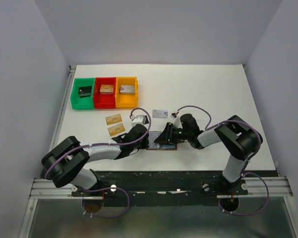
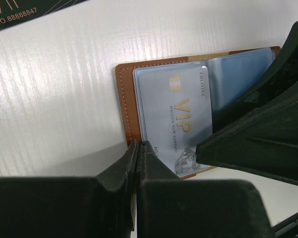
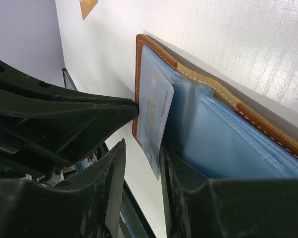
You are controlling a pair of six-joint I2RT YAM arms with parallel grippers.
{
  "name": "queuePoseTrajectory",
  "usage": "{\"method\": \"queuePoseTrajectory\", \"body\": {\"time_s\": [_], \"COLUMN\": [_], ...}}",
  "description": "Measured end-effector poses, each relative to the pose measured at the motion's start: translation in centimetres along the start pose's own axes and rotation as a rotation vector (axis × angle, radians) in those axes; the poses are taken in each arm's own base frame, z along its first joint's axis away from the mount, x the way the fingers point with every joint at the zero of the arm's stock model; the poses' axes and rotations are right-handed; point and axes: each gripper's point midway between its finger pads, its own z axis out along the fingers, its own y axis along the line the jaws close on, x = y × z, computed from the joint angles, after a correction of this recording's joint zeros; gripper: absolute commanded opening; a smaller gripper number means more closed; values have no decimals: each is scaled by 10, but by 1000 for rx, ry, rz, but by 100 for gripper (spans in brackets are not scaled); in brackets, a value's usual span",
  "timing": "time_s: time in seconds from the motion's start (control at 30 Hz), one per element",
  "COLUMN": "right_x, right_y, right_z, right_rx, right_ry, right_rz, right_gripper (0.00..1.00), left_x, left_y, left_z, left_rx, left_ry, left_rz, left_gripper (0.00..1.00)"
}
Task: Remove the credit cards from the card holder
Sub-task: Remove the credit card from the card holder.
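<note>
The card holder (image 1: 161, 147), brown leather with pale blue pockets (image 3: 228, 144), lies open on the white table between both arms. A pale blue VIP credit card (image 2: 176, 119) sticks out of a pocket. My left gripper (image 2: 138, 146) is shut on the holder's near corner (image 2: 125, 99). My right gripper (image 3: 143, 148) stands open around the free end of that card (image 3: 154, 114); the card rests against one finger with a gap to the other. Two tan-gold cards (image 1: 114, 124) and a pale one (image 1: 160, 114) lie loose on the table.
Green (image 1: 83, 92), red (image 1: 105, 91) and orange (image 1: 126, 91) bins stand at the back left, each with a card inside. A dark card with gold lettering (image 2: 20, 12) lies near the wallet. The right gripper's fingers (image 2: 258, 144) crowd the wallet's right side.
</note>
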Motion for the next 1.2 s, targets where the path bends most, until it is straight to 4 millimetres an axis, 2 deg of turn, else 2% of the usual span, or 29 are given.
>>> {"method": "queuePoseTrajectory", "body": {"time_s": [0.6, 0.7, 0.9, 1.2], "right_x": [2, 2, 2, 3], "right_y": [2, 2, 3, 5], "right_z": [4, 4, 4, 1], "right_rx": [-22, -26, -26, -20], "right_ry": [25, 27, 26, 32], "right_rz": [20, 25, 29, 13], "right_gripper": [42, 41, 41, 41], "left_x": [-2, -2, -2, -1], "left_y": [-7, -9, -11, -10], "left_z": [5, 5, 5, 3], "left_rx": [34, 42, 46, 43], "left_ry": [-12, -12, -13, -9], "left_rz": [1, 0, -6, -22], "left_gripper": [9, 12, 25, 24]}}
